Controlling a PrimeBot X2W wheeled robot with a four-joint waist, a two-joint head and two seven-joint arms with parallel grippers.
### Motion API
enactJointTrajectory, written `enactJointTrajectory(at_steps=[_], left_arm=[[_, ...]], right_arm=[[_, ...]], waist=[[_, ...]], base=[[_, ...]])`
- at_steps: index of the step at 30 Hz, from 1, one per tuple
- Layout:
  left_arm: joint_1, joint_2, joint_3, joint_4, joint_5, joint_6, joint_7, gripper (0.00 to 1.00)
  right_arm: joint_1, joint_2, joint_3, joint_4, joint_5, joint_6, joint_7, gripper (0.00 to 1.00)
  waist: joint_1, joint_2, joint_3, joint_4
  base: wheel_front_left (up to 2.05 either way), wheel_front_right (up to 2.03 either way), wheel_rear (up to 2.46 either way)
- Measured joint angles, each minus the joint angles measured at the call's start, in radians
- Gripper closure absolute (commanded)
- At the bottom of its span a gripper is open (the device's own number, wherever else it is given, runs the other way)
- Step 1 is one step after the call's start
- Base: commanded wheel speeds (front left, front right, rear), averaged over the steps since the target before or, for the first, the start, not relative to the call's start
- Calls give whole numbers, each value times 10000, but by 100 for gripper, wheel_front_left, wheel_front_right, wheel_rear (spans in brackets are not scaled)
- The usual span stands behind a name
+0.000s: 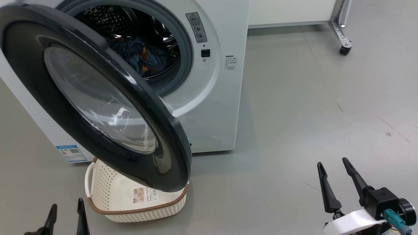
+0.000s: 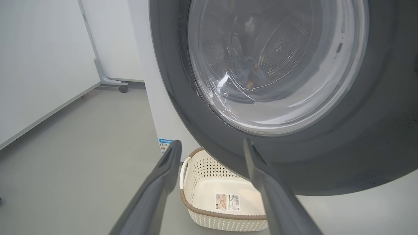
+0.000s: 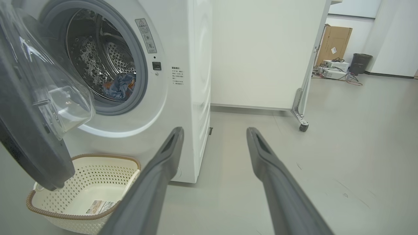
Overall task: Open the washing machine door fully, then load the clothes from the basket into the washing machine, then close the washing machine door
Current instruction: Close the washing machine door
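Clothes [image 1: 140,57]: inside washing machine [image 1: 209,107]; basket [image 1: 147,213] empty. Washing machine door [image 1: 98,98]: standing open, closing judged outstanding. Left hand [image 1: 67,204], right hand [image 1: 333,163]: both spread, holding nothing.

Left claw [image 1: 65,209] low at left, fingers spread, right claw [image 1: 333,163] likewise, both empty

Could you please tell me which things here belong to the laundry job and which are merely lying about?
Job in hand:
washing machine
door, standing open
blue printed clothes in the drum
cream basket below the door, no clothes seen in it

Lying about:
white wheeled partition
cardboard box
dark bin
white devices with cables
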Motion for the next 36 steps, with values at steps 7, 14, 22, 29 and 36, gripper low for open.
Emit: enactJointTrajectory(at_steps=[7, 14, 22, 29, 36], left_arm=[[-417, -153, 345, 198, 324, -186, -2, 0], [-421, -215, 495, 198, 512, -286, -2, 0], [-522, -249, 631, 242, 671, -447, -2, 0], [-572, -263, 629, 424, 855, -541, -2, 0], [-940, -276, 297, 619, 1001, -711, -2, 0]], right_arm=[[-1, 0, 61, 17, -42, 0, 0, 53], [-1, 6, 249, 77, 29, 0, 0, 100], [-479, 98, 1108, -500, 303, 0, 0, 100], [-2307, 136, 3112, -1946, 313, 0, 0, 100], [-3756, 257, 5925, -2301, 602, 2, -4, 100]], waist=[[0, 0, -11, 47], [0, 0, -54, 111], [0, 0, -73, 249], [0, 0, -51, 402], [0, 0, 30, 659]], base=[[0, 0, 0], [0, 0, 0], [0, 0, 0], [0, 0, 0], [0, 0, 0]])
